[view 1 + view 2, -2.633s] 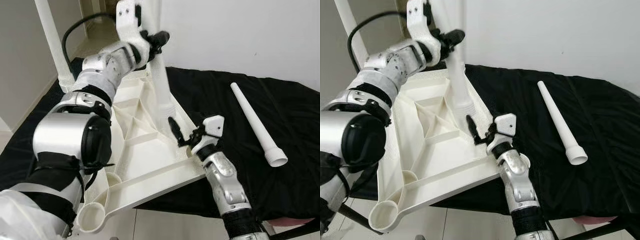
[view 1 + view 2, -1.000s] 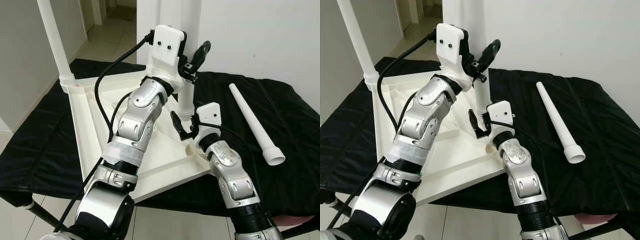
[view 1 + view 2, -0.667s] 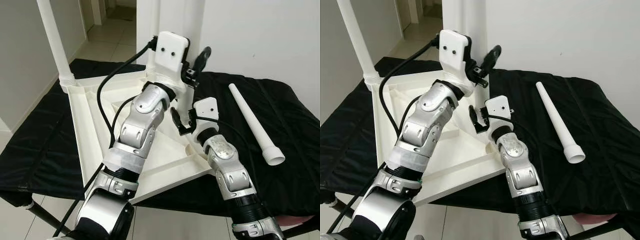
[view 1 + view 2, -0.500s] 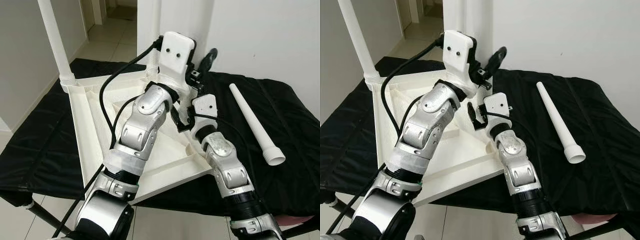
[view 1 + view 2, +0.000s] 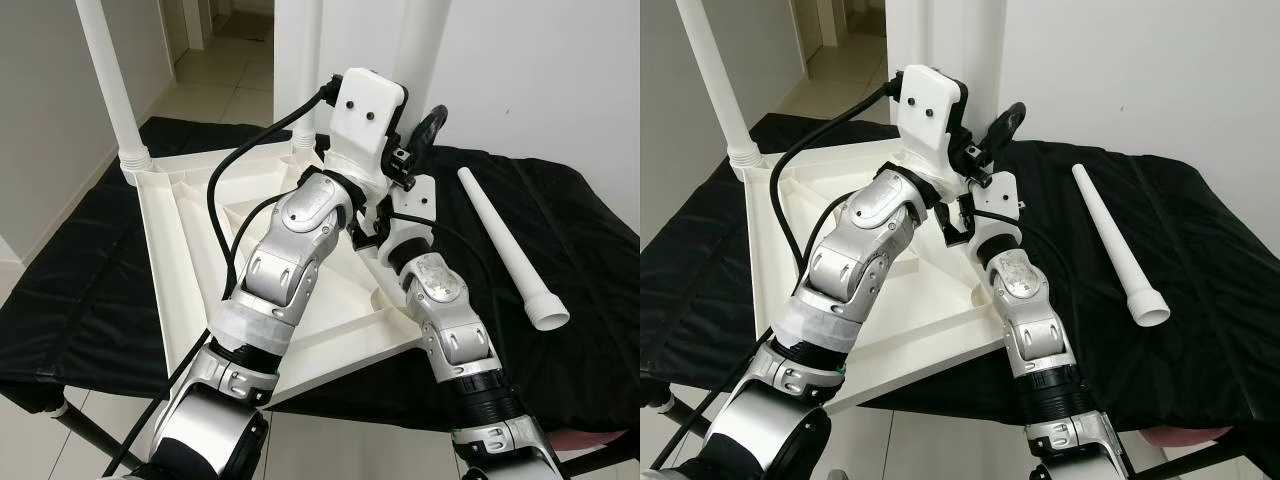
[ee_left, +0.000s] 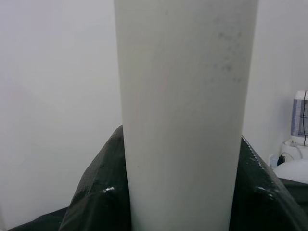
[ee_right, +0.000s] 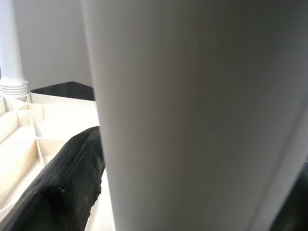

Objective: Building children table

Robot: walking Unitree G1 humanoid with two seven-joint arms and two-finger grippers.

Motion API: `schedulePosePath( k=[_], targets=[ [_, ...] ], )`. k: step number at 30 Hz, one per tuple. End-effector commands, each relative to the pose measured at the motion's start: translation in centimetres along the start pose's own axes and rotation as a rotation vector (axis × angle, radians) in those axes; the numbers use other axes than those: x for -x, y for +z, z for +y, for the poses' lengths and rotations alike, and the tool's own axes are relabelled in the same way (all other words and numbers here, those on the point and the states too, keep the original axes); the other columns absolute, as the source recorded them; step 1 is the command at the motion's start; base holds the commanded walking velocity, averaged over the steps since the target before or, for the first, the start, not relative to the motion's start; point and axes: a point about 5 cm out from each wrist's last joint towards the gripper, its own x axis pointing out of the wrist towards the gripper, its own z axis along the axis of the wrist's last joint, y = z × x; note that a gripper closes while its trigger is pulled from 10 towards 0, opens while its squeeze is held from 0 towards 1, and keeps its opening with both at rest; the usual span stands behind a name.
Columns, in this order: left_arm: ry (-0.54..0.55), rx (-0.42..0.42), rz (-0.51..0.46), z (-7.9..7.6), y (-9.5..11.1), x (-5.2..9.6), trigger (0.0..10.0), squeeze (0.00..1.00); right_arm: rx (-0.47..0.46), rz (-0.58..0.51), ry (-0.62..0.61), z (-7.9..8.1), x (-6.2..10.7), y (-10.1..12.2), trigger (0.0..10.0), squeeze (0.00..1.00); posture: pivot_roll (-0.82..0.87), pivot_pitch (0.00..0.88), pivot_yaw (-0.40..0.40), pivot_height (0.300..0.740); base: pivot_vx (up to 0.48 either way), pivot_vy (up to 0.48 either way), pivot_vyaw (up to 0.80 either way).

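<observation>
White plastic tabletop point(image 5: 190, 250) lying upside down, ribbed underside up, across the left half of the black-draped table, its near corner overhanging the front edge. Two white legs standing upright in corner sockets: one point(image 5: 108, 80) at the far left corner, another point(image 5: 943, 40) at the far right corner, near the back edge. A third, loose leg point(image 5: 505, 245) lying flat toward the right edge, flared open end nearest the front.
</observation>
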Motion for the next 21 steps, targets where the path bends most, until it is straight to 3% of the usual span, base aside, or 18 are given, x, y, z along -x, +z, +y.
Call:
schedulePosePath(
  k=[1,2,3,5,6,18,19,21],
  targets=[
    [0.032,0.067,-0.016,-1.2,-0.1,-0.1,10.0,0.0,-0.013,-0.013,-0.014,-0.2,-0.2,0.1,8.4,0.0,-0.02,0.0,-0.06,0.74,0.0,0.0,0.0],
    [0.032,0.067,-0.016,-1.2,-0.1,-0.1,10.0,0.0,-0.016,-0.013,-0.015,-0.2,-0.2,0.1,8.4,0.0,-0.02,0.0,-0.06,0.74,0.0,0.0,0.0],
    [0.032,0.066,-0.016,-1.2,0.0,-0.1,10.0,0.0,-0.021,-0.012,-0.017,-0.2,-0.2,0.0,2.4,0.0,-0.02,0.0,-0.06,0.74,0.0,0.0,0.0],
    [0.033,0.066,-0.016,-1.2,0.0,-0.1,10.0,0.0,-0.024,-0.01,-0.018,-0.2,-0.2,0.0,2.4,0.0,-0.02,0.0,-0.06,0.74,0.0,0.0,0.0],
    [0.034,0.065,-0.017,-1.2,0.0,-0.1,10.0,0.0,-0.029,-0.007,-0.019,-0.2,-0.1,-0.1,0.0,0.0,-0.02,0.0,-0.06,0.74,0.0,0.0,0.0],
    [0.022,0.06,-0.015,-1.4,0.1,-0.1,10.0,0.0,-0.064,-0.005,-0.055,-0.6,-0.2,-0.3,0.0,0.0,-0.02,0.0,-0.056,0.74,0.0,0.0,0.0],
    [0.016,0.058,-0.015,-1.5,0.1,-0.1,10.0,0.0,-0.073,0.002,-0.087,-0.9,-0.3,-0.3,10.0,0.0,-0.02,0.0,-0.057,0.74,0.0,0.0,0.0],
    [0.005,0.069,-0.018,-1.6,0.1,-0.1,10.0,0.0,-0.103,0.012,-0.139,-1.5,-0.4,-0.4,10.0,0.0,-0.02,0.0,-0.057,0.74,0.0,0.0,0.0]
  ],
)
